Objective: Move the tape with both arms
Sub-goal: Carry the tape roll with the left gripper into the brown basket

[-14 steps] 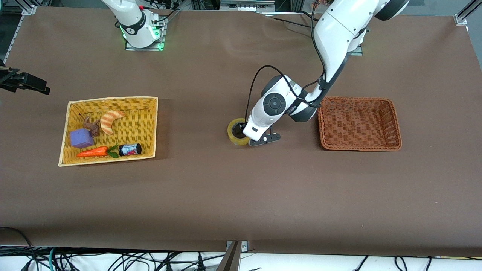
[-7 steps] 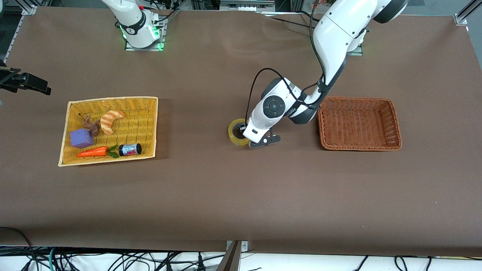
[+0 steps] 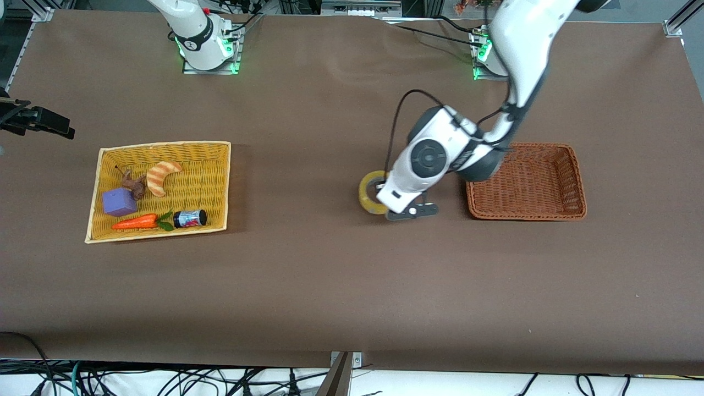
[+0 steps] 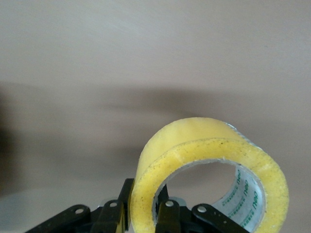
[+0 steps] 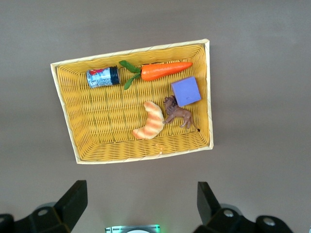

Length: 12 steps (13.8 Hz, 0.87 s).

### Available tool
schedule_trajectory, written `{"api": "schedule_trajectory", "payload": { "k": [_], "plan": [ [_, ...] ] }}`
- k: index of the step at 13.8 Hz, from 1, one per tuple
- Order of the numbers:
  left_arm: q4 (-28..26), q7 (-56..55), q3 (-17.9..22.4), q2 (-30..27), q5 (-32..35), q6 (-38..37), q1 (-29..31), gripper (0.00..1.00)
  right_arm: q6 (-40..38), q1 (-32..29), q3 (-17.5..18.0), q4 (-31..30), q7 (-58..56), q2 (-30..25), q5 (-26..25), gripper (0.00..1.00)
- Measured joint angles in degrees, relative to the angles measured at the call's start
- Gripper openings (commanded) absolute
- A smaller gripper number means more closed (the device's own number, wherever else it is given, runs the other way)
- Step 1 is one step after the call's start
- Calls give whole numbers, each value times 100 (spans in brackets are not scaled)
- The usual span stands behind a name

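Note:
The tape, a yellow translucent roll, is held roughly flat over the table's middle, beside the brown basket. My left gripper is shut on it. In the left wrist view one finger is outside the tape's wall and the other is inside the hole, so the left gripper pinches the ring. My right gripper is open and empty, high over the table between its base and the yellow basket, where it waits.
The yellow basket at the right arm's end holds a striped croissant, a purple block, a carrot, a small dark jar and a brown toy animal. The brown basket is empty.
My left arm has lifted the tape off the table and carried it toward the brown basket. The right arm has hardly moved.

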Motion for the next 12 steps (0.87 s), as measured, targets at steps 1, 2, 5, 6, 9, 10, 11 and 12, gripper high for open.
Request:
{"api": "schedule_trajectory", "payload": {
  "k": [1, 2, 5, 6, 9, 10, 11, 12],
  "plan": [
    [-95, 477, -11, -314, 0, -368, 260, 0, 0, 0, 0, 2, 0, 2, 0, 100],
    [-250, 986, -14, -637, 0, -687, 508, 0, 0, 1, 0, 4, 0, 4, 0, 100],
    [-946, 2809, -11, -1534, 3, -1189, 1376, 0, 0, 3, -2, 12, 0, 9, 1, 100],
    [-1192, 3536, -8, -1739, 6, -1204, 1780, 0, 0, 4, -3, 15, 0, 11, 1, 100],
    [-1760, 5106, 14, -1884, 65, -1027, 2881, 0, 0, 5, -4, 19, 0, 12, 1, 100],
    [-1969, 5274, 15, -1870, 200, -827, 3027, 0, 0, 5, -4, 19, 0, 12, 1, 100],
    [-2194, 5323, 10, -1854, 303, -559, 3059, 0, 0, 5, -4, 19, 0, 12, 2, 100],
    [-2432, 5325, -19, -1842, 356, -227, 3052, 0, 0, 5, -3, 20, 0, 12, 2, 100]
  ]
}}
